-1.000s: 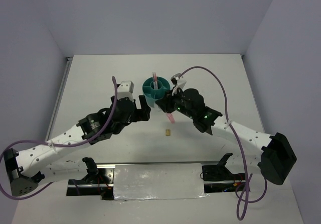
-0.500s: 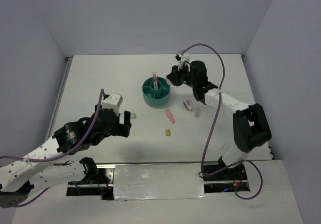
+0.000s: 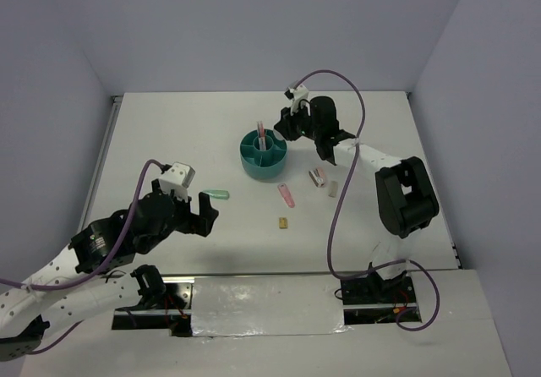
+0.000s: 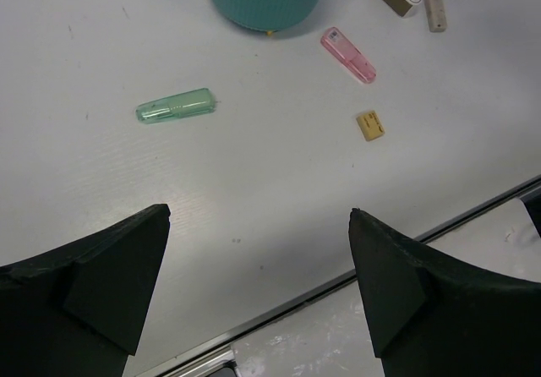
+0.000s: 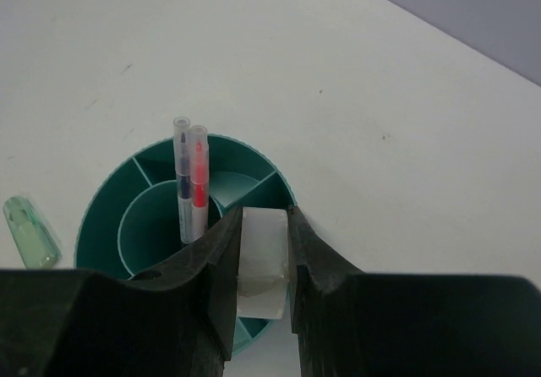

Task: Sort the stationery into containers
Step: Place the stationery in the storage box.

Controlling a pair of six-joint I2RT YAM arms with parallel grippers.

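Observation:
The teal organiser (image 3: 263,154) stands mid-table with a dark pen (image 5: 182,174) and a pink-red pen (image 5: 199,167) upright in its central cup. My right gripper (image 3: 288,128) is shut on the clear tape ring (image 5: 260,259) and holds it over the organiser's right-hand rim (image 5: 101,216). My left gripper (image 3: 204,212) is open and empty, high over the near table. The mint-green capsule (image 3: 216,195) lies ahead of it, also in the left wrist view (image 4: 176,106). The pink eraser (image 3: 286,194), yellow block (image 3: 283,222), pink-white piece (image 3: 318,177) and beige piece (image 3: 333,188) lie on the table.
The table's near metal edge (image 4: 279,309) runs below my left gripper (image 4: 258,215). Grey walls close the table at the back and sides. The right arm's purple cable (image 3: 355,123) loops above its elbow.
My left arm has drawn back toward the near left, away from the organiser, uncovering the mint capsule. My right arm has swung from the organiser's near side to its far right.

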